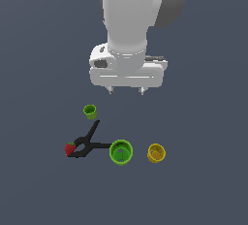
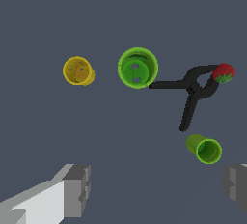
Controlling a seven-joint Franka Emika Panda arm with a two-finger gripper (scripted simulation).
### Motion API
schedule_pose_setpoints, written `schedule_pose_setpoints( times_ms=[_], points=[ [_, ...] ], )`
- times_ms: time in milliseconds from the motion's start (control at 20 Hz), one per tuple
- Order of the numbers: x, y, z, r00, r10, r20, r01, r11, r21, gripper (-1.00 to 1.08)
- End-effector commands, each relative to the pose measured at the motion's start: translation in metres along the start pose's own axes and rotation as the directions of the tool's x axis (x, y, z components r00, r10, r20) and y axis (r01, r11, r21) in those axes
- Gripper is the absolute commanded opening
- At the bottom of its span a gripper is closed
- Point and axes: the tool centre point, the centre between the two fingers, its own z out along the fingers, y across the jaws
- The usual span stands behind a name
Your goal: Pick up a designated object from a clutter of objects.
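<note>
The small yellow cup (image 1: 156, 153) stands upright on the dark floor, at the exterior view's right of the clutter; it also shows in the wrist view (image 2: 78, 71). The larger bright green cup (image 1: 121, 152) (image 2: 137, 67) stands beside it. A black clamp (image 1: 87, 143) (image 2: 193, 92) lies next to that, with a red strawberry (image 1: 70, 148) (image 2: 224, 73) at its end. The smallest olive-green cup (image 1: 90, 111) (image 2: 204, 148) stands apart. My gripper (image 1: 126, 91) (image 2: 154, 189) hangs open and empty above the floor, well clear of all objects.
The dark grey floor (image 1: 203, 190) spreads all around the small group of items. The white arm body (image 1: 128, 30) rises above the gripper at the top of the exterior view.
</note>
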Motion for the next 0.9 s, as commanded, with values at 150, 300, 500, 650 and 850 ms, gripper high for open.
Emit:
schedule_pose_setpoints(
  times_ms=[150,300,500,650,850],
  points=[
    [0.028,-0.020,0.027,1.000,0.016,-0.003,-0.016,1.000,-0.004,1.00],
    [0.046,-0.034,0.048,1.000,0.027,-0.006,-0.027,1.000,-0.006,1.00],
    [0.068,-0.055,0.078,0.999,0.042,-0.010,-0.042,0.999,-0.008,1.00],
    [0.082,-0.071,0.103,0.998,0.054,-0.012,-0.054,0.999,-0.008,1.00],
    [0.098,-0.092,0.136,0.998,0.069,-0.016,-0.069,0.998,-0.007,1.00]
  ],
)
